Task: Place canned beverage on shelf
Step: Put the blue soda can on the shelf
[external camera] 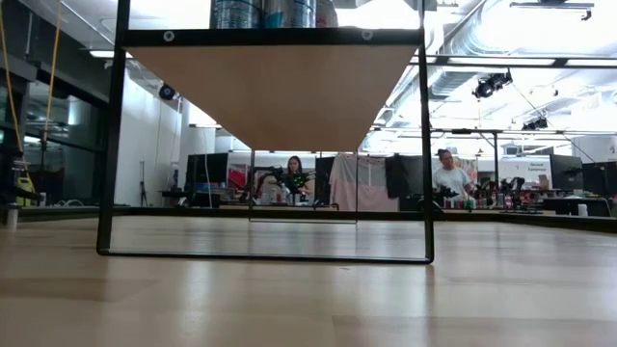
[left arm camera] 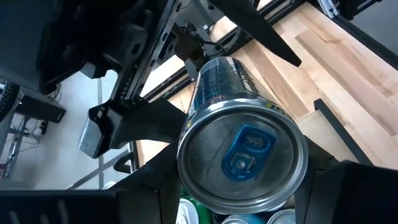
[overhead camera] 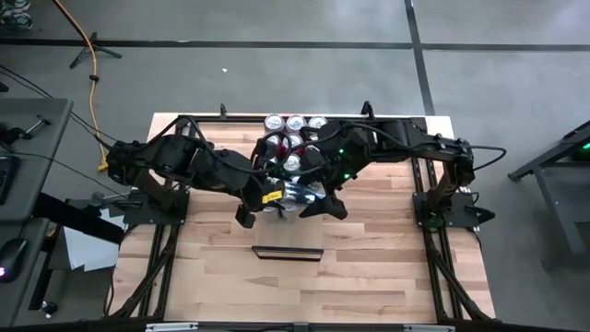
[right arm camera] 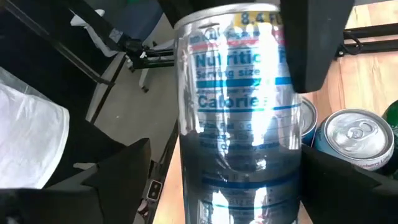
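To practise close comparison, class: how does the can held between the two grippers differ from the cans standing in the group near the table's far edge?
1. The held can lies on its side; the grouped cans stand upright, tops up.
2. The held can is in the left gripper, with the right gripper at it; no gripper touches the grouped cans.
3. The held can is alone; the grouped cans cluster together.

Both have silver tops.

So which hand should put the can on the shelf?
Right, probably. The left hand grips the can between its fingers, while the right hand is closing on either side of it to take it over.
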